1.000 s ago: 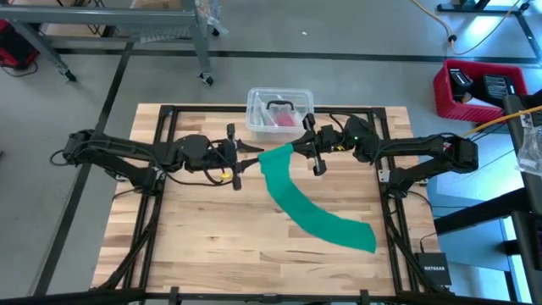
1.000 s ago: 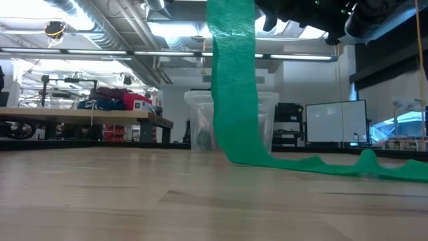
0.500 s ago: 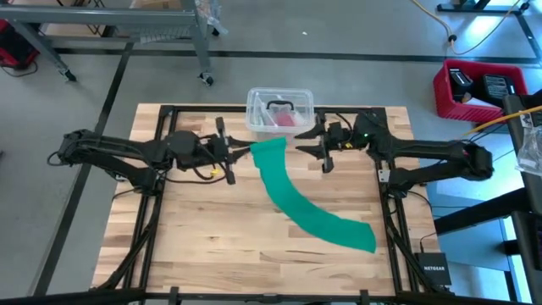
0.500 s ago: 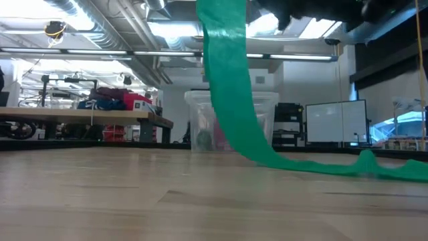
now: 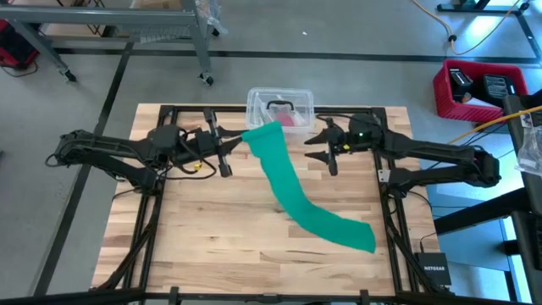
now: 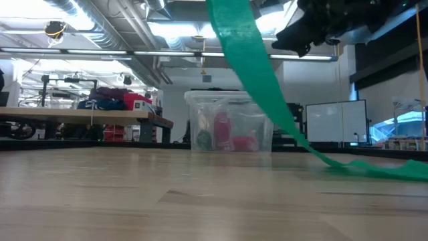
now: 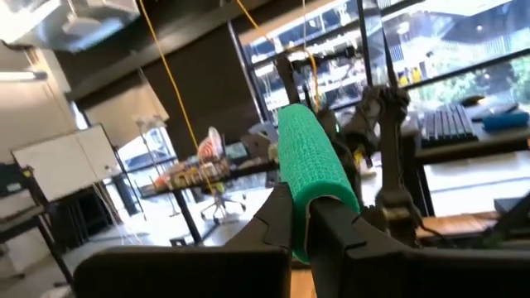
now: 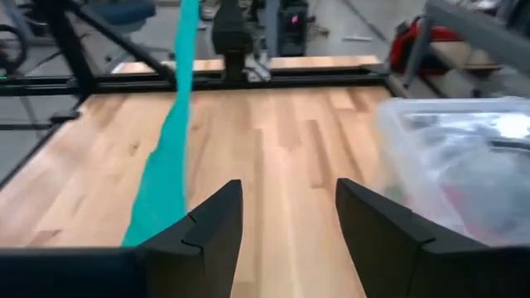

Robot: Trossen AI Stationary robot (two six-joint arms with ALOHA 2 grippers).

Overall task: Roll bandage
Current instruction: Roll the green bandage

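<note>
From above, the bandage (image 5: 292, 188) hangs as a long teal strip from the left gripper (image 5: 238, 144), which is clamped on its upper end just in front of the clear tub (image 5: 279, 108); the long axis runs from there away from the tub, curving toward the right arm's side, where the free end lies flat on the table (image 5: 212, 246). The right gripper (image 5: 321, 149) hovers beside the tub with its fingers spread and empty, apart from the strip. At table height, the bandage (image 6: 257, 73) slopes down past the tub (image 6: 231, 120), sagging and rippling where it lands, so it looks light, limp and stretchy, likely to slip unless pinched across its width near an end. In the left wrist view, the fabric (image 7: 315, 170) folds over the closed fingers. In the right wrist view, the open fingertips (image 8: 217, 217) frame bare wood, with the strip (image 8: 166, 165) off to one side.
</note>
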